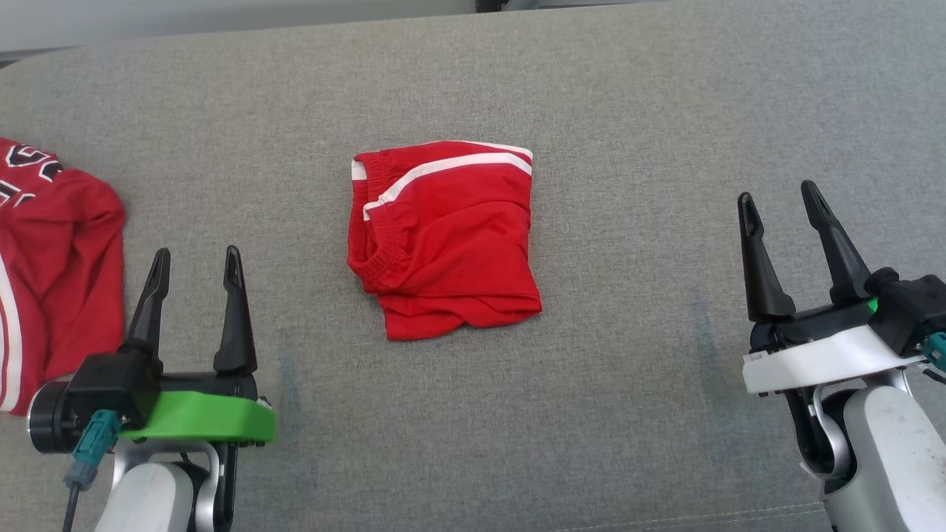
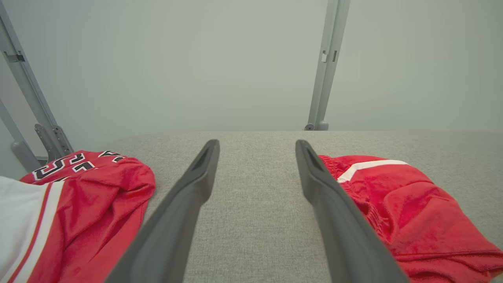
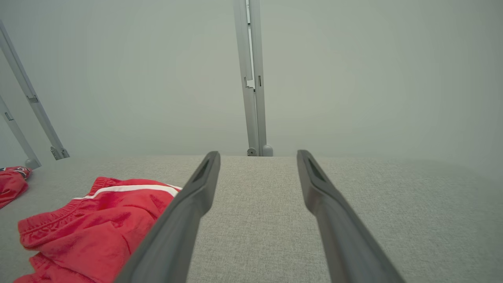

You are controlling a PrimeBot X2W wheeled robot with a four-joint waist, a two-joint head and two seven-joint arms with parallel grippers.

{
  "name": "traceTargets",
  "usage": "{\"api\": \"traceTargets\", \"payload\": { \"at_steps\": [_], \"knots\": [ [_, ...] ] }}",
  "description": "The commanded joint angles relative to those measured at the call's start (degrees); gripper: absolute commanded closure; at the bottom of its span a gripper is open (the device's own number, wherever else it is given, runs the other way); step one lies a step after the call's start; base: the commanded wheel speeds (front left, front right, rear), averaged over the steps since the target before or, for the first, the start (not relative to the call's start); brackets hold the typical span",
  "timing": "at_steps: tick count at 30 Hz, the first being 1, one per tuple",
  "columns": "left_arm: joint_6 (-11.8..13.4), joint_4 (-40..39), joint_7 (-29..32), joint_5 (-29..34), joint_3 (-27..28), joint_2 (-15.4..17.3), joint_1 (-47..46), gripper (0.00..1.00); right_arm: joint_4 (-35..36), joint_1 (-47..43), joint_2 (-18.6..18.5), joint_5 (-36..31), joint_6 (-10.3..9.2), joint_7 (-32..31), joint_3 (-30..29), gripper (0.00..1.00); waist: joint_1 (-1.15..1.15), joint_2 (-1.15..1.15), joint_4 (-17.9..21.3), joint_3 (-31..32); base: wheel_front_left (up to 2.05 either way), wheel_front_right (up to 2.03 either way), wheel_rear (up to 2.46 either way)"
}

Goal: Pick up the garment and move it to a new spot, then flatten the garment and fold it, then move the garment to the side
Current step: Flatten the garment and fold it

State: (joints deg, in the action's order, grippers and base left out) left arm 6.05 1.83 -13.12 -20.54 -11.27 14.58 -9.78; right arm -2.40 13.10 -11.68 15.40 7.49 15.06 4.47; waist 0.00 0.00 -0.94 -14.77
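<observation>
Left gripper (image 1: 197,253) at near left, jaws wide apart and empty; right gripper (image 1: 777,192) at near right, the same. The folded red cloth garment with white stripes (image 1: 443,236) lies on the grey fabric surface (image 1: 628,111) between them, slightly farther back, untouched.

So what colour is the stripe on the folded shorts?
White stripe; head view shows it best.
</observation>
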Motion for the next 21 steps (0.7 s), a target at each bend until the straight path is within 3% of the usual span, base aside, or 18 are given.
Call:
{"api": "traceTargets", "payload": {
  "at_steps": [1, 21],
  "knots": [
    [0.1, -0.2, 0.2, 0.0, 0.1, 0.6, 1.0, 0.0, 0.1, -1.2, 0.0, -0.7, 0.01, 0.2, -0.2, 0.0, 0.0, 0.0, 0.6, 1.7, 0.0, 0.0, 0.0],
    [1.6, -3.4, 3.7, -1.3, -1.3, 2.1, 10.6, 0.0, 1.2, -10.9, 1.0, -1.9, 0.0, -1.5, -1.4, 0.0, 0.0, 0.0, 1.9, 10.5, 0.0, 0.0, 0.0]
  ]
}}
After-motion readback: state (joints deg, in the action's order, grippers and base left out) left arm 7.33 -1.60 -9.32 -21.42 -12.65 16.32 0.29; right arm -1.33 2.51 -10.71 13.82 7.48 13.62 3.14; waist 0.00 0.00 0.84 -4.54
